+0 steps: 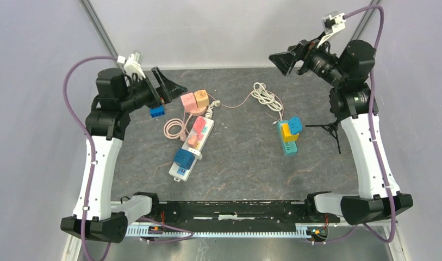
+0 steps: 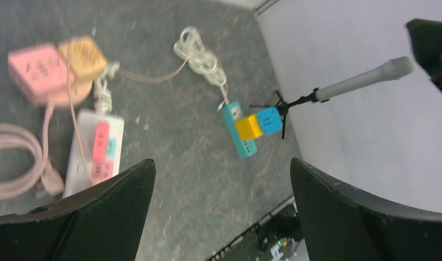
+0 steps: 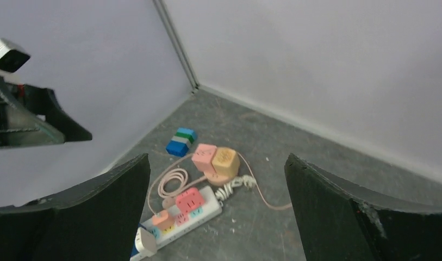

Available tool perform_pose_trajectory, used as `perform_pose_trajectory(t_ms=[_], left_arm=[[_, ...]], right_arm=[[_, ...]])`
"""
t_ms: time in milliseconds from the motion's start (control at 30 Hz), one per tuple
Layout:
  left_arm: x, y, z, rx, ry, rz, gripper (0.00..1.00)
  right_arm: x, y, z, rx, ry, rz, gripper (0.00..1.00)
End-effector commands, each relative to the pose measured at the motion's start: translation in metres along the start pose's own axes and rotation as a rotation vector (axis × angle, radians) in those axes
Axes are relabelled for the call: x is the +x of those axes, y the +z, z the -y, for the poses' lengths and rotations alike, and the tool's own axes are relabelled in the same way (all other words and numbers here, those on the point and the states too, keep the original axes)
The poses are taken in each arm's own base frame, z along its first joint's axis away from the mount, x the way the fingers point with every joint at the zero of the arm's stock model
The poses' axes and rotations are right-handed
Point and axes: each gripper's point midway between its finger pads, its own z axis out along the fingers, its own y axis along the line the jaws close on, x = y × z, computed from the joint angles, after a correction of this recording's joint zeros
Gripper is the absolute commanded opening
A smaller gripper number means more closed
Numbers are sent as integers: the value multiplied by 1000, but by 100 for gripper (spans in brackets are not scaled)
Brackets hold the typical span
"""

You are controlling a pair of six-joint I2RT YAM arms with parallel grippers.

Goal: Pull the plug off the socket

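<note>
Two arms are hanging raised over the table. The left gripper and right gripper are both gaping wide, holding nothing. White power strip is lying diagonally, near-left to far-right, nearer the left gripper; teal strip is lying nearer the right. Pink plug, the likely target, is sitting seated toward the white strip's far end.

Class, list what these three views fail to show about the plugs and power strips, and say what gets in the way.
Left wrist: near end of the white power strip hidden behind the left jaws; pink cube blurred.
Right wrist: that same end cut off by the right jaws; teal power strip out of frame.
Top: how deep the blue plug sits, too small.
</note>
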Motion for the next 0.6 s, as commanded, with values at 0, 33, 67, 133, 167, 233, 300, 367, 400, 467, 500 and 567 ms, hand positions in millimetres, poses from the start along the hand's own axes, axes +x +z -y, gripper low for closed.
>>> perform_pose_trajectory(t_ms=[0,33,67,133,167,233,300,367,400,467,500,567], left_arm=[[29,-8,-11,-74,-138,-45,100],[33,-8,-13,-93,-150,-58,100],[37,-7,-13,-90,-155,-78,100],[42,-4,-10,-60,-180,-117,100],[44,-2,-7,-39,-184,-134,100],[40,0,-9,-44,-175,-125,100],[32,1,-14,-67,-170,-74,100],[26,1,-7,-21,-142,-30,100],[22,1,-4,9,-122,0,100],[21,2,-1,44,-106,37,100],[22,3,-2,49,-104,47,100],[24,4,-4,55,-104,47,100]], right_arm=[[56,-25,40,287,70,-254,98],[68,-31,48,336,64,-287,98],[82,-37,55,384,65,-321,98],[97,-48,64,448,48,-357,98],[103,-51,67,463,34,-370,98],[106,-54,69,480,-11,-379,98],[102,-55,66,471,-51,-383,98],[98,-54,58,442,-106,-384,97],[95,-55,56,440,-137,-375,97],[99,-59,54,452,-177,-378,97],[103,-61,53,459,-198,-387,97],[115,-67,53,505,-227,-414,96]])
